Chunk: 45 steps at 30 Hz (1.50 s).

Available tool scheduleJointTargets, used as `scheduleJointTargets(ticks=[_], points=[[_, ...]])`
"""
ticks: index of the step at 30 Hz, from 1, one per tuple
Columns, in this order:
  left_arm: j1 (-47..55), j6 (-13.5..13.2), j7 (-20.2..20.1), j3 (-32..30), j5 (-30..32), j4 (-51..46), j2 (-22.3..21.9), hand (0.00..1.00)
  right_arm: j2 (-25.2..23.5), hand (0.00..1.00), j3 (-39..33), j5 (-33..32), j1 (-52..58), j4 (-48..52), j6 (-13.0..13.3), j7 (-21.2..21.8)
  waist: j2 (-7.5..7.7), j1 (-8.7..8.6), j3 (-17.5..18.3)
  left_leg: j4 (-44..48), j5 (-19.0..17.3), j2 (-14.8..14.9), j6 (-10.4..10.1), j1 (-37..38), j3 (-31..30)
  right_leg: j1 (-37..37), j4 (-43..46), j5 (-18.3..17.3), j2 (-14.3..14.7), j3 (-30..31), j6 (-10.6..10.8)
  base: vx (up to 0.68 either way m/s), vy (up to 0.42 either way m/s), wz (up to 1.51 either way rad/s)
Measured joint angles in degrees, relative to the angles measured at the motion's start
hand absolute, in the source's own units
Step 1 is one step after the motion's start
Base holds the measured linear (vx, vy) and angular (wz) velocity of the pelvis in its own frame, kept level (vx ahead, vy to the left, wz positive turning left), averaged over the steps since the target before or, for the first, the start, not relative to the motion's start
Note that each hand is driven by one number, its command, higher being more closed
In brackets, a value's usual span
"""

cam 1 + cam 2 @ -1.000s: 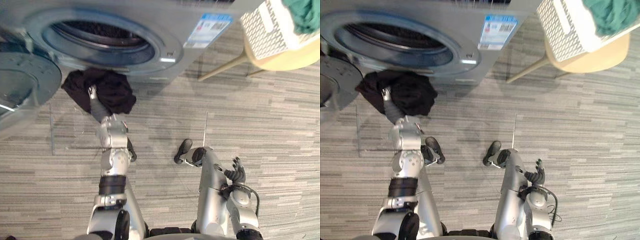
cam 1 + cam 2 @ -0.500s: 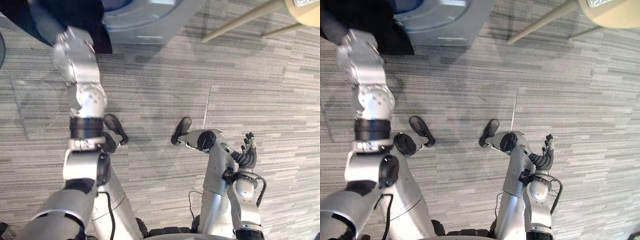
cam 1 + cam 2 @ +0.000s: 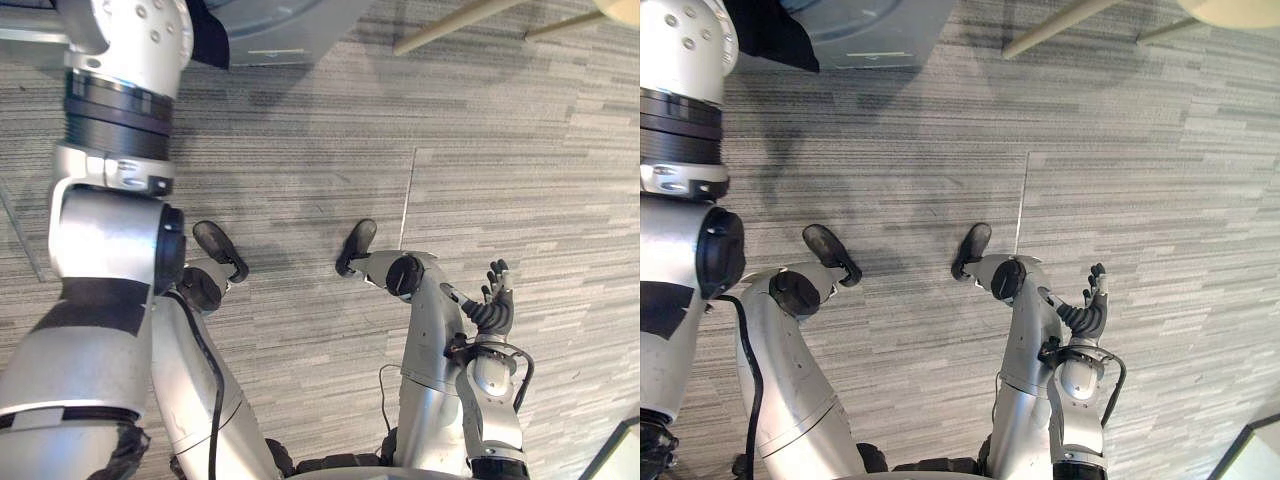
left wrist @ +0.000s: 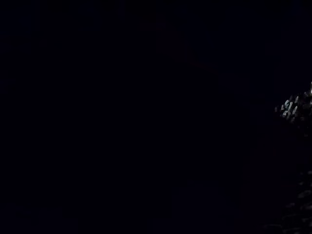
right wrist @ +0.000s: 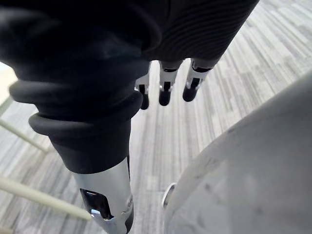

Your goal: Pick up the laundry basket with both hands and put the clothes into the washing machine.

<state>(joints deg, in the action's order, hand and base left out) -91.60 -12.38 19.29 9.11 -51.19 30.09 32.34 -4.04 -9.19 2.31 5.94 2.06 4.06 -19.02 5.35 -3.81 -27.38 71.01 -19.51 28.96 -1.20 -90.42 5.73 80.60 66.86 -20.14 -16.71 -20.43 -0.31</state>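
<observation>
Far apart: garment point(image 3: 775, 35), right hand point(image 3: 492, 310)

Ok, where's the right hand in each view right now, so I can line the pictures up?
Left eye view: right hand at lower right, fingers up, holding nothing.
Right eye view: lower right again.
Right wrist view: its straight fingers reach out over the grey floor.
Left wrist view: too dark to tell.
Shared landmark: the pale chair leg.
</observation>
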Motion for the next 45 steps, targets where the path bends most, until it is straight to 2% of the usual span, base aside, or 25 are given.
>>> scheduleJointTargets(ticks=[5, 6, 12, 15, 17, 18, 21, 22, 26, 27, 29, 30, 33, 37, 40, 43, 45], points=[[-7.8, 0.8, 1.5, 4.8, 2.0, 1.8, 4.4, 1.00, 0.0, 0.00, 0.2, 0.2, 0.0, 2.2, 0.2, 0.2, 0.96, -0.37, -0.2, -1.3, 0.4, 0.3, 0.7, -1.5, 1.7, 2.3, -2.7, 2.2, 0.6, 0.6, 0.4, -0.03, 0.022, -0.20], [-9.9, 0.9, 2.5, 6.2, 2.8, 1.8, 5.2, 1.00, 0.0, 0.00, 0.4, 0.6, 0.0, 2.6, 0.4, 0.2, 1.53, -0.41, -0.2, -1.8, 0.5, 0.2, 0.8, -1.7, 2.5, 3.1, -3.3, 2.7, 0.6, 1.0, 0.6, -0.03, 0.036, -0.13], [-16.4, 0.8, 7.4, 8.8, 6.5, 1.8, 7.2, 1.00, 0.2, 0.00, 1.0, 1.9, 0.1, 4.5, 0.6, 0.2, 1.93, -1.90, -0.3, -5.1, 1.4, -0.8, 2.4, -2.4, 4.7, 3.8, -8.3, 5.5, 0.5, 0.8, 1.6, -0.02, 0.068, -0.08], [-20.1, 2.0, 7.6, 10.9, 13.7, 3.1, 6.7, 1.00, 0.8, 0.00, 0.6, 2.6, 0.1, 4.6, 0.7, 0.2, 1.93, -1.89, -0.3, -6.5, 1.7, -1.3, 2.9, -2.2, 5.6, 3.4, -10.2, 6.5, 0.4, 0.6, 2.0, 0.00, 0.067, -0.03], [-20.5, 3.9, 6.4, 11.9, 20.3, 5.9, 6.1, 1.00, 0.8, 0.00, 0.6, 2.6, 0.1, 4.9, 1.0, 0.2, 1.92, -1.82, -0.3, -7.3, 1.7, -1.5, 2.9, -1.0, 6.0, 2.2, -11.1, 6.6, 0.4, 0.3, 2.1, 0.01, 0.050, 0.05], [-20.4, 5.9, 5.9, 12.0, 27.5, 8.0, 5.6, 0.00, 0.8, 0.00, 0.6, 2.7, 0.1, 5.1, 1.7, 0.3, 1.92, -1.82, -0.3, -8.0, 1.7, -1.6, 2.9, -0.1, 6.1, 1.3, -11.8, 6.6, 0.4, 0.1, 2.2, 0.02, 0.033, 0.10], [-19.4, 9.4, 4.7, 12.7, 36.8, 11.2, 4.7, 0.00, 1.2, 0.00, 0.6, 2.7, 0.1, 5.1, 2.6, 0.4, 1.92, -1.78, -0.3, -9.9, 1.9, -1.8, 2.9, 2.4, 7.0, -0.8, -13.6, 6.9, 0.6, -0.2, 2.3, 0.01, 0.011, 0.07], [-19.0, 11.3, 4.1, 12.9, 43.4, 12.3, 4.3, 0.00, 1.3, 0.00, 0.6, 2.6, 0.1, 5.0, 2.9, 0.5, 1.92, -1.78, -0.3, -10.6, 2.0, -1.7, 2.8, 3.2, 7.2, -1.6, -14.5, 7.2, 0.9, -0.3, 2.3, 0.03, -0.001, -0.06], [-14.3, 15.6, 2.0, 12.7, 59.8, 13.3, 3.3, 0.00, 2.1, 0.00, 1.1, 2.5, 0.6, 4.9, 3.5, 0.8, 1.92, -1.77, -0.3, -11.1, 2.0, -0.9, 2.8, 6.2, 7.9, -4.8, -16.5, 7.4, 1.8, -0.7, 2.4, 0.03, -0.015, -0.06], [-12.8, 17.0, 1.9, 12.6, 66.4, 13.4, 3.3, 0.00, 2.7, 0.00, 1.3, 2.4, 1.0, 4.8, 3.8, 1.4, 1.92, -1.76, -0.3, -11.3, 2.0, -0.7, 2.8, 7.3, 8.1, -6.1, -17.2, 7.4, 2.2, -1.0, 2.4, 0.03, -0.028, -0.03], [-10.6, 17.4, 1.6, 12.6, 71.7, 13.4, 3.8, 0.00, 3.1, 0.00, 1.4, 2.3, 1.1, 4.9, 4.4, 1.8, 1.92, -1.55, -0.3, -11.2, 2.0, 0.2, 2.8, 8.6, 8.5, -7.6, -18.1, 7.4, 2.7, -1.2, 2.4, 0.04, -0.040, -0.10], [-9.2, 18.2, -0.1, 12.6, 75.7, 13.4, 4.1, 0.00, 3.5, 0.00, 1.6, 2.2, 1.1, 5.0, 4.7, 1.9, 1.92, -1.49, -0.3, -11.5, 2.0, 0.4, 2.8, 9.6, 8.7, -8.5, -18.6, 7.4, 2.9, -1.3, 2.4, 0.04, -0.042, -0.11], [-6.7, 18.4, -2.3, 10.7, 77.9, 13.8, 4.4, 0.00, 4.8, 0.00, 3.1, 1.7, 1.3, 5.0, 4.7, 2.7, 1.92, -1.33, -0.3, -12.1, 2.0, 1.1, 2.8, 11.3, 9.1, -10.1, -19.7, 7.5, 3.7, -1.3, 2.3, 0.02, -0.044, -0.10], [-4.0, 18.8, -5.2, 4.1, 73.2, 17.0, 4.3, 0.00, 5.9, 0.00, 5.1, 1.6, 2.6, 5.0, 4.4, 4.5, 1.89, -0.98, -0.3, -13.1, 2.0, 2.3, 2.8, 14.2, 9.4, -12.6, -21.0, 7.6, 5.0, -1.5, 2.2, 0.02, -0.053, -0.11], [-1.6, 19.0, -5.5, 1.1, 72.1, 17.3, 4.5, 0.00, 7.4, 0.00, 6.7, 1.7, 5.8, 5.0, 4.2, 5.6, 1.87, -0.49, -0.2, -13.3, 2.5, 3.1, 2.0, 15.8, 9.7, -13.9, -21.1, 7.6, 5.7, -1.6, 2.0, 0.03, -0.056, -0.03], [-0.1, 20.1, -5.5, -0.4, 74.3, 17.4, 5.0, 0.00, 8.7, 0.00, 7.4, 1.8, 6.6, 5.1, 4.2, 6.7, 1.87, -0.49, -0.2, -13.7, 2.5, 3.3, 2.0, 17.0, 9.7, -14.7, -21.0, 7.7, 5.9, -1.7, 2.0, 0.03, -0.038, -0.01], [1.0, 20.6, -5.5, -0.8, 76.8, 17.4, 7.0, 0.00, 9.7, 0.00, 8.1, 1.8, 6.7, 6.0, 4.5, 6.9, 1.90, -0.40, -0.2, -13.2, 2.5, 4.2, 2.0, 17.2, 9.7, -15.1, -21.0, 7.7, 6.6, -1.7, 2.0, 0.03, -0.030, -0.14]])
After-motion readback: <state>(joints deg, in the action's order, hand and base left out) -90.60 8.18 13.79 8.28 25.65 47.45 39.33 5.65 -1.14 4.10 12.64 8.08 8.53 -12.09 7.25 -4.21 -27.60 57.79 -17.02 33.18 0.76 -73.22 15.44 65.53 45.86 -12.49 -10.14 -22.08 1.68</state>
